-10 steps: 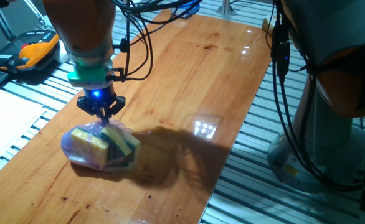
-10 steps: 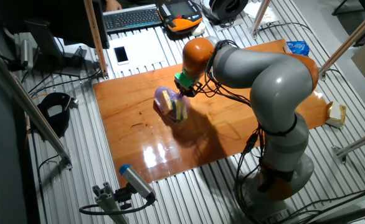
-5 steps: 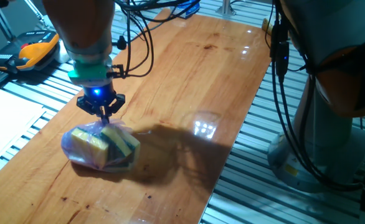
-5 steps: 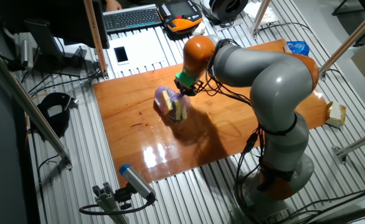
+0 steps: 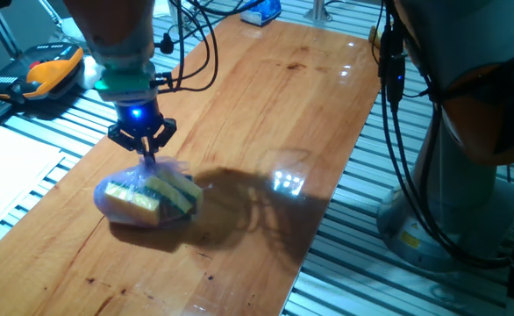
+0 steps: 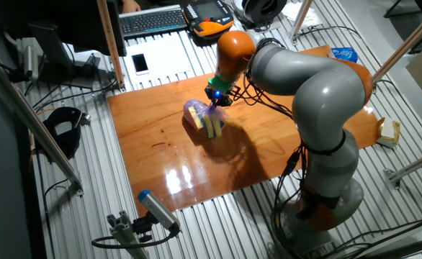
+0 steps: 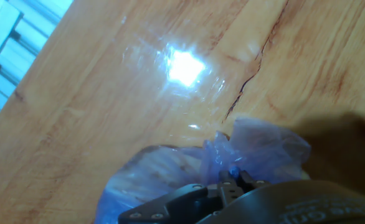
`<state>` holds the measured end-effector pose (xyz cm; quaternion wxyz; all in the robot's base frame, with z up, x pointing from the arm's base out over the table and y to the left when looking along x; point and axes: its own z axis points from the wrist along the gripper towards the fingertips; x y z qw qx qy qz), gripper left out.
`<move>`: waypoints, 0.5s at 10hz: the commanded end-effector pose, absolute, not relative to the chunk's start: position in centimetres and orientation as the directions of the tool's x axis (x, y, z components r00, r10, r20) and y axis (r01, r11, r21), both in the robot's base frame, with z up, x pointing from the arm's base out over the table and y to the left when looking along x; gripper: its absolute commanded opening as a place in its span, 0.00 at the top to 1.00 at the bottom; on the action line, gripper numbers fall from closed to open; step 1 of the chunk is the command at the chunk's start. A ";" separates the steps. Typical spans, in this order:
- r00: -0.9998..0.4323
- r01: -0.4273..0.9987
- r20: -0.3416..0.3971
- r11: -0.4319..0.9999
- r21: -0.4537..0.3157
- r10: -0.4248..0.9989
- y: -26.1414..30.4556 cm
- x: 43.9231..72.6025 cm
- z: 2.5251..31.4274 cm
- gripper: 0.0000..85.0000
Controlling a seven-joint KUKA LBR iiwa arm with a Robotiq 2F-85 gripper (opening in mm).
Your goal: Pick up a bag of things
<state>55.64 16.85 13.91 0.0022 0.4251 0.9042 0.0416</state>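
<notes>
The bag of things point(image 5: 148, 196) is a small translucent purple-blue plastic bag with yellow sponge blocks with green faces inside. It hangs just above the wooden table point(image 5: 266, 105), its neck pulled up. My gripper point(image 5: 146, 153) is shut on the bag's gathered top. In the other fixed view the gripper point(image 6: 216, 103) sits above the bag point(image 6: 204, 119). In the hand view the purple plastic point(image 7: 245, 152) bunches at the closed fingertips point(image 7: 233, 180).
An orange-and-black device point(image 5: 45, 72) lies off the table's left edge, also seen in the other fixed view point(image 6: 209, 16) beside a keyboard point(image 6: 152, 20). The robot base point(image 6: 326, 194) and cables stand at the table's right side. A blue packet point(image 6: 344, 54) lies at the far corner.
The gripper has risen and shifted slightly, drawing the bag's neck up; the bag has lifted and moved with it.
</notes>
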 end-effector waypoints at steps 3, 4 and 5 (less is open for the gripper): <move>-0.670 0.742 0.048 0.666 0.070 0.741 16.3 54.8 15.2 1.00; -0.678 0.735 0.046 0.674 0.070 0.734 16.1 54.6 15.4 1.00; -0.689 0.725 0.042 0.686 0.067 0.724 15.9 54.5 15.5 1.00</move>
